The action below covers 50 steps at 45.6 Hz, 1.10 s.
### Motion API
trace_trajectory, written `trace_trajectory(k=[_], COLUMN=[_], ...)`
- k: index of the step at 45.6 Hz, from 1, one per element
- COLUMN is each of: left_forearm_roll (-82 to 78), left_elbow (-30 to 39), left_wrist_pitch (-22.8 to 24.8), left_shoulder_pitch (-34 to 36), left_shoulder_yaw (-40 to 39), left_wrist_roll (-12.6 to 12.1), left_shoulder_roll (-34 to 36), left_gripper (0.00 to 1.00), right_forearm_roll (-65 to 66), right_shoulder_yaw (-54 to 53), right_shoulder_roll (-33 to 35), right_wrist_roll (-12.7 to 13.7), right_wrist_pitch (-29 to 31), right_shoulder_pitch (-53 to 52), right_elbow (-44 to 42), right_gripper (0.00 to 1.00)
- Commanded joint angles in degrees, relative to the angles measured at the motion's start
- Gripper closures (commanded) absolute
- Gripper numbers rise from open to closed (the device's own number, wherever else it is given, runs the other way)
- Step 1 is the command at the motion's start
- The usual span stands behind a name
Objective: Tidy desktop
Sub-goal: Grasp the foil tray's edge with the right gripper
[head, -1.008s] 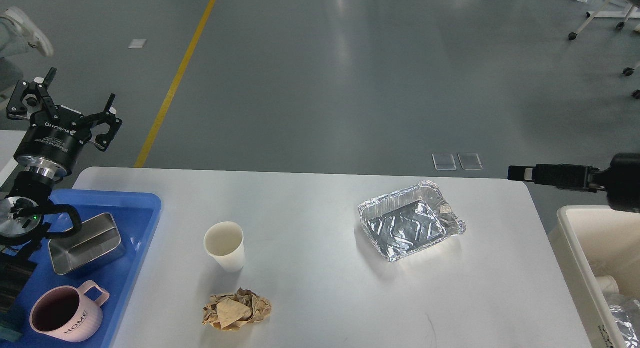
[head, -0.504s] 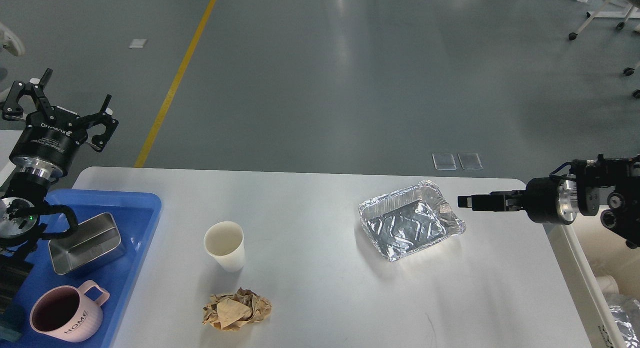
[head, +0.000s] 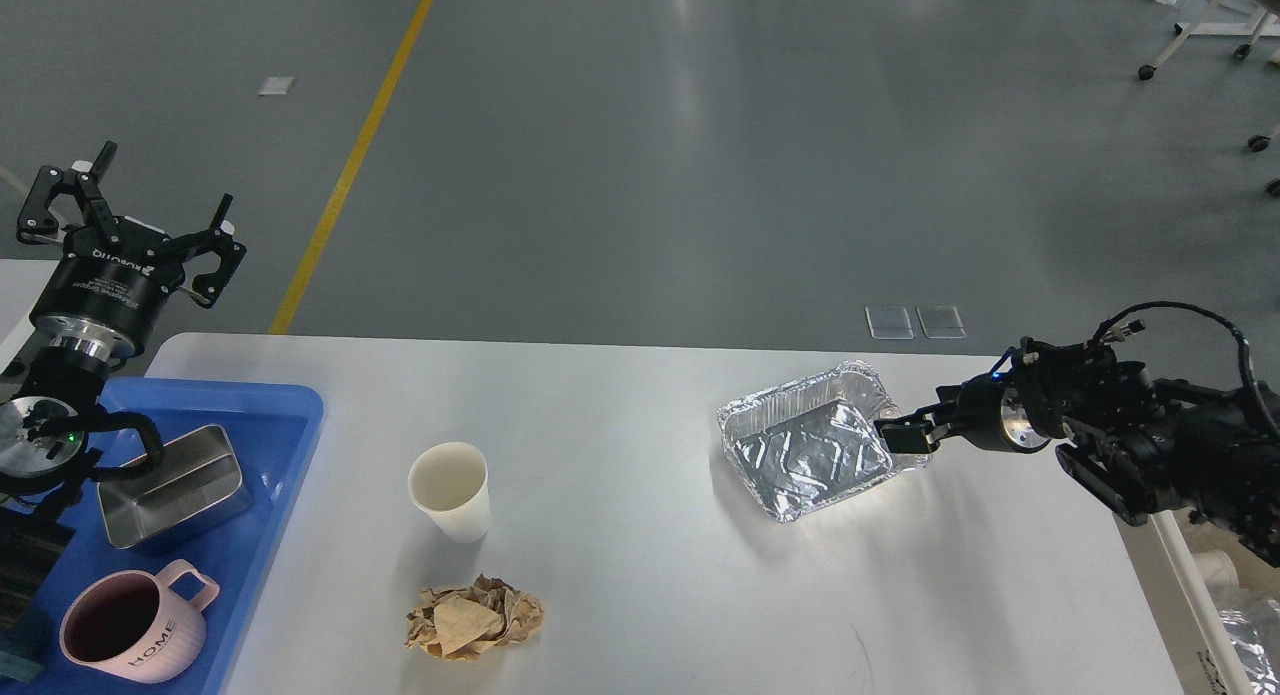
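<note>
Right hand (head: 897,437) at the foil tray's (head: 820,443) right rim, centre-right of frame; whether it grips, can't tell.
Counter (head: 640,575) fills the lower frame: 1 foil tray, 1 paper cup (head: 451,491), 1 crumpled paper wad (head: 472,618). Blue tray (head: 285,425) lower left holds 1 steel tin (head: 170,485) and 1 pink mug (head: 135,625). Left hand (head: 135,210), upper left, fingers spread wide, holding nothing.
</note>
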<state>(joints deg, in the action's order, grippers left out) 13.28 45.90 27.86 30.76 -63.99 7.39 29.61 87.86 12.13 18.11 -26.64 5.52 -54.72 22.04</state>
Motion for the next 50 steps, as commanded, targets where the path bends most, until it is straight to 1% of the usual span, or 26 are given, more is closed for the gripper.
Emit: trace_trajectory(k=[1,10,16,20,23,26,28,34,37,39,40,43,46,48,50], left_forearm_roll=[-0.09,-0.18,-0.18,-0.27,-0.27,-0.27,-0.27,-0.27,-0.27,-0.27,-0.27,-0.27,-0.27,-0.27,-0.27], left_elbow=[0.07,0.07,0.07,0.07,0.16,0.25,0.25,0.25,0.33,0.33,0.34,0.34,0.34,0.34,0.34], left_wrist_pitch=[0.0,0.0,0.09,0.18,0.18,0.18,0.18,0.26,0.18,0.18,0.18,0.18,0.18,0.26,0.26], left_shoulder_pitch=[-0.09,0.0,0.0,0.0,0.0,0.0,0.0,0.0,0.0,0.0,0.0,0.0,0.0,0.0,0.0], left_shoulder_yaw=[0.01,0.1,0.1,0.1,0.1,0.1,0.1,0.1,0.1,0.1,0.19,0.1,0.19,0.1,0.1], left_wrist_roll=[0.0,0.0,0.0,0.0,0.0,0.0,0.0,0.0,0.0,0.0,0.0,0.0,0.0,0.0,0.0], left_shoulder_roll=[-0.16,-0.43,-0.52,-0.52,-0.52,-0.52,-0.6,-0.6,-0.78,-0.78,-0.78,-0.69,-0.6,-0.6,-0.6], left_gripper=[0.02,0.02,0.02,0.02,0.02,0.02,0.02,0.02,0.02,0.02,0.02,0.02,0.02,0.02,0.02], right_forearm_roll=[-0.5,-1.55,-2.78,-2.87,-2.87,-2.87,-2.87,-2.96,-3.05,-3.13,-3.57,-5.41,-7.26,-7.88,-7.97], right_shoulder_yaw=[1.58,1.58,1.84,1.84,1.84,1.84,1.84,1.84,1.84,1.84,1.84,1.84,1.84,1.84,1.84], right_shoulder_roll=[-3.86,-8.35,-9.67,-9.67,-9.67,-9.67,-9.67,-9.58,-9.49,-9.49,-9.49,-9.58,-9.76,-9.93,-10.11], right_wrist_roll=[0.01,0.01,0.1,0.1,0.1,0.1,0.1,0.01,0.01,0.01,-0.08,-0.08,-0.08,-0.08,-0.08], right_wrist_pitch=[0.01,0.28,0.72,0.8,0.8,0.8,0.8,0.8,0.98,1.15,1.5,2.12,2.21,2.21,2.21], right_shoulder_pitch=[1.63,3.22,3.57,4.36,4.71,5.41,5.77,6.56,6.56,6.65,6.73,6.73,6.73,6.73,6.73], right_elbow=[-4.89,-10.69,-12.98,-13.51,-14.12,-14.39,-14.39,-14.39,-14.48,-14.39,-14.39,-14.39,-14.3,-14.3,-14.21], right_gripper=[0.0,0.01,0.02,0.09,0.1,0.15,0.16,0.29,0.4,0.5,0.53,0.54,0.58,0.59,0.63])
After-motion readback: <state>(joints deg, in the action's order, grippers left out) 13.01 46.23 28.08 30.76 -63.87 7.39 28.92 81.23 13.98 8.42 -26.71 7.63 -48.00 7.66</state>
